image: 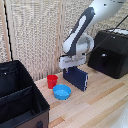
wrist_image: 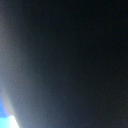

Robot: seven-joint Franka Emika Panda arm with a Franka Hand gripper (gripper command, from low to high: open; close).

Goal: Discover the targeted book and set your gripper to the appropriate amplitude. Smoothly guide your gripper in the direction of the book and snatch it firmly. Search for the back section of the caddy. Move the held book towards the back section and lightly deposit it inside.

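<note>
The navy book (image: pixel 76 78) stands on edge on the wooden table, near the middle of the exterior view. My gripper (image: pixel 70 67) is down at the book's upper edge, and its fingers are hidden there, so their state is unclear. A dark surface, very close, fills almost the whole wrist view (wrist_image: pixel 70 60), with a bit of blue in one corner. The black fabric caddy (image: pixel 42 102) sits at the exterior view's left. Its back section (image: pixel 11 76) is the taller compartment beyond the divider, well apart from the book.
A red cup (image: pixel 52 81) and a blue bowl (image: pixel 62 92) stand between the book and the caddy. A glossy black hard box (image: pixel 112 52) stands at the exterior view's right. A slatted wall runs behind the table.
</note>
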